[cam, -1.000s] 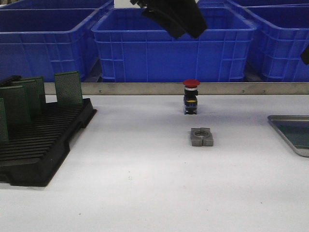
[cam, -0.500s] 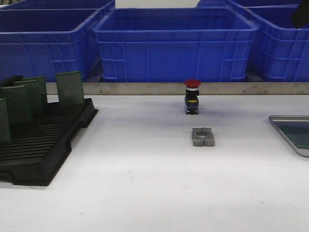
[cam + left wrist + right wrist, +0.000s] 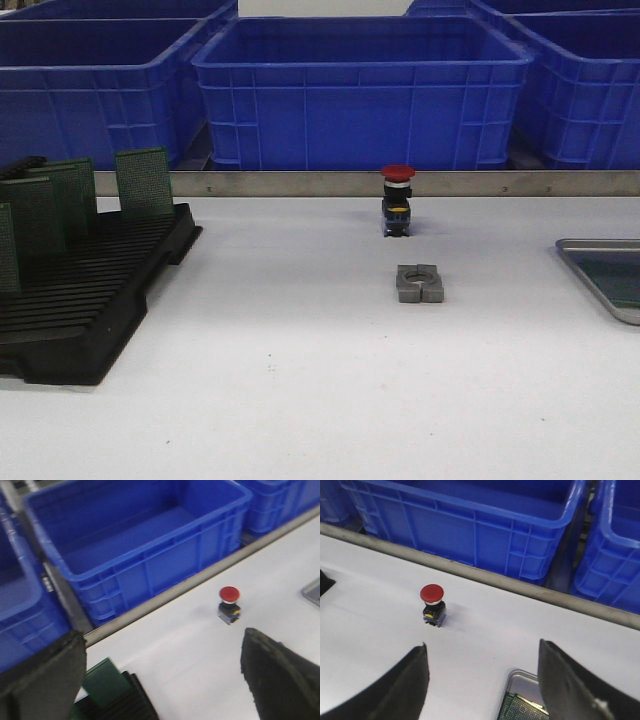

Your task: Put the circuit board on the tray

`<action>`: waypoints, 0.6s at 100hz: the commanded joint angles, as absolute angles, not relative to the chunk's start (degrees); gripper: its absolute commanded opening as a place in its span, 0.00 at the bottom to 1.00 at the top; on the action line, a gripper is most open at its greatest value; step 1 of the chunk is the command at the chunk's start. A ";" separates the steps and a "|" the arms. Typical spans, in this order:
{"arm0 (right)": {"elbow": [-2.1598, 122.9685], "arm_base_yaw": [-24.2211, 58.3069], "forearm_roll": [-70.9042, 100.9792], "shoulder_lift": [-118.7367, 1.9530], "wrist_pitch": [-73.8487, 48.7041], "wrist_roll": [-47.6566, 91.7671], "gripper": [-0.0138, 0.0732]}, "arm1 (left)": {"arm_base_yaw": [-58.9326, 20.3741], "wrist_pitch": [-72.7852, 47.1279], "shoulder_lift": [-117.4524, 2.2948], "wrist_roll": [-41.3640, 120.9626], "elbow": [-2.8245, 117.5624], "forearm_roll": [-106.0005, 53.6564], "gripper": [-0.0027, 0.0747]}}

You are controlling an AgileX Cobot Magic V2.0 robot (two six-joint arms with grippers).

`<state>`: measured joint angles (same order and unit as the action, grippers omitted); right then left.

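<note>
While looking forward over the white table (image 3: 300, 380), seeing the tray (image 3: 600, 243) lying flat at the far right, partly cut off by the edge of the view. Seeing a green circuit board (image 3: 618, 282) lying inside that tray, resting on its bottom. Catching the same tray (image 3: 520, 674) and circuit board (image 3: 520, 709) from the right wrist view, just below the right gripper (image 3: 485, 687). Holding its two dark fingers (image 3: 395, 690) wide apart, gripping nothing, hanging above the table.

Spreading wide too on the other side: the left gripper (image 3: 162, 680), keeping nothing between its fingers (image 3: 40, 680), hovering high over the left part of the table.

Sitting at the left of the table: a black slotted rack (image 3: 90, 300), carrying more green boards (image 3: 143, 182) standing upright in its slots. Standing upright near the middle, close to the metal rail (image 3: 300, 183): a red push button (image 3: 397, 200). Lying a little in front of it, not touching it: a small grey metal block (image 3: 419, 283). Lining up behind the rail: big blue crates (image 3: 360, 90).
</note>
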<state>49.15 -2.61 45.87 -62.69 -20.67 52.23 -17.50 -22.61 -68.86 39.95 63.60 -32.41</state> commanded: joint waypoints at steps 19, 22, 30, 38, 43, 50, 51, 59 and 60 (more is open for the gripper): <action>41.28 -2.56 47.37 -48.37 -11.96 53.68 0.72 | -9.91 -12.69 -49.86 38.04 46.75 -36.63 0.79; 39.85 -2.56 47.37 -46.87 -10.99 53.68 0.72 | -9.33 -11.81 -48.17 38.04 44.93 -36.94 0.79; 36.93 -2.56 47.37 -41.89 -9.19 53.68 0.72 | -7.92 -9.36 -43.10 38.04 40.27 -37.65 0.79; 33.98 -2.56 47.37 -36.09 -8.53 53.68 0.72 | -6.99 -8.94 -37.65 38.04 36.20 -38.24 0.79; 31.96 -2.56 47.43 -32.84 -8.61 53.63 0.72 | -6.69 -8.94 -34.74 38.04 34.26 -38.38 0.79; 29.45 -2.56 48.15 -28.45 -8.61 53.62 0.72 | -6.59 -8.94 -30.87 38.04 31.83 -38.38 0.79; 29.20 -2.56 48.31 -28.04 -8.61 53.62 0.72 | -6.59 -8.94 -30.52 38.04 31.43 -38.38 0.79; 26.50 -2.62 49.19 -23.39 -8.50 53.58 0.72 | -6.59 -8.94 -26.65 38.04 29.58 -38.38 0.79; 26.02 -2.62 49.28 -23.03 -8.50 53.58 0.72 | -6.59 -8.94 -26.36 38.04 29.44 -38.38 0.79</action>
